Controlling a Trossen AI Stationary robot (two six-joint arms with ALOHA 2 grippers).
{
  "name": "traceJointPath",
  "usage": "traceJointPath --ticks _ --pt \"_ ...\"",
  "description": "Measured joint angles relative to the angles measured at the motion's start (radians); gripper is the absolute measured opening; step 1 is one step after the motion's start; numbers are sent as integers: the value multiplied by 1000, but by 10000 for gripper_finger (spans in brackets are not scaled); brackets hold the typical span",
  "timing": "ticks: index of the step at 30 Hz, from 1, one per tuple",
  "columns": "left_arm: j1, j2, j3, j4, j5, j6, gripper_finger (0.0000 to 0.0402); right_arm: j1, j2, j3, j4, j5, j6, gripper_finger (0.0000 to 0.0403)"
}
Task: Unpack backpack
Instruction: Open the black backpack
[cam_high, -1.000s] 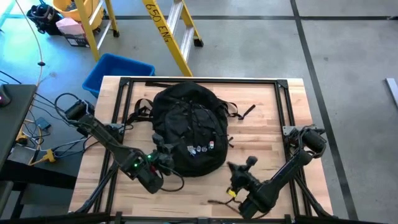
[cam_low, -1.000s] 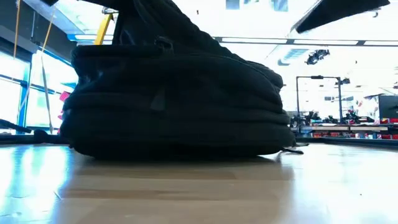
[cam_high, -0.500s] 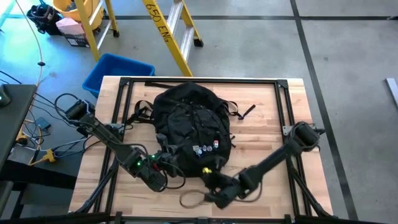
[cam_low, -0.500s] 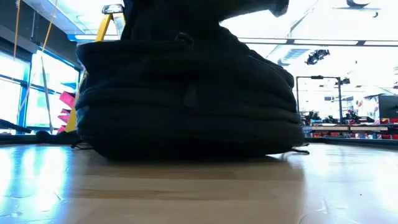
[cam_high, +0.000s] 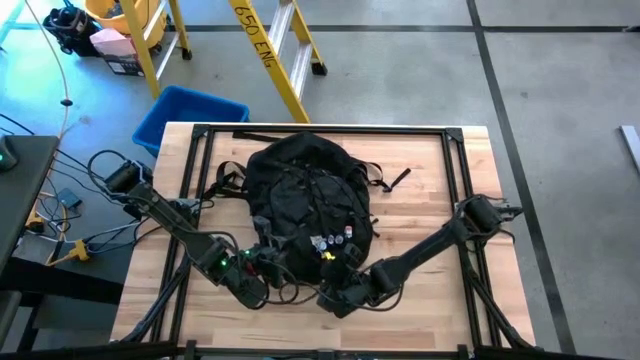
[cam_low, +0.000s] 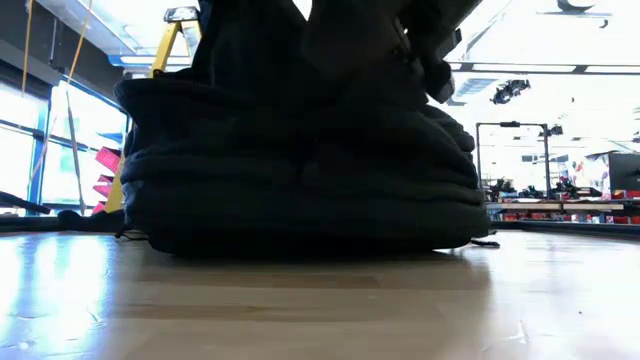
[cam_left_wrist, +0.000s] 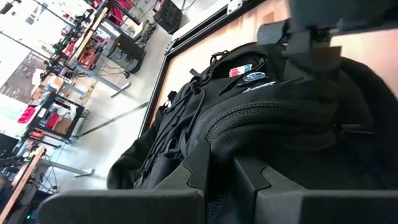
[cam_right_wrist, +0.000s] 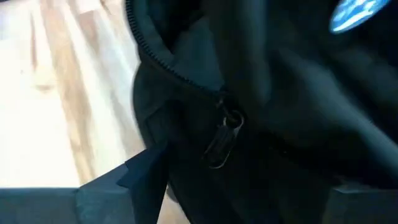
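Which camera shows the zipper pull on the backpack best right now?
The right wrist view: the zipper pull hangs close up at the end of the zipper teeth on the backpack, just ahead of the right claw. The high view shows only the whole bag; the low and left wrist views show dark fabric, no pull.

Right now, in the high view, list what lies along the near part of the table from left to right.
Left arm's dark two-finger tool, shut against the backpack's near-left edge → large black fabric backpack with small round badges → right arm's dark two-finger tool, open at the backpack's near edge → bare light wooden table.
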Motion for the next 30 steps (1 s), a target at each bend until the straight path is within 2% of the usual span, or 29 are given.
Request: traceJointPath --ticks 4,9,17,30 --pt "0 0 0 4 5 -2 11 -13 0 1 -22 -19 28 196" --pt "2 3 0 7 6 -14 11 -34 10 0 -8 -67 17 138" --pt "7 7 0 25 7 -15 11 -37 10 -1 15 -58 -109 10" --pt "5 7 0 23 -6 -12 11 19 -31 -2 9 5 -136 0"
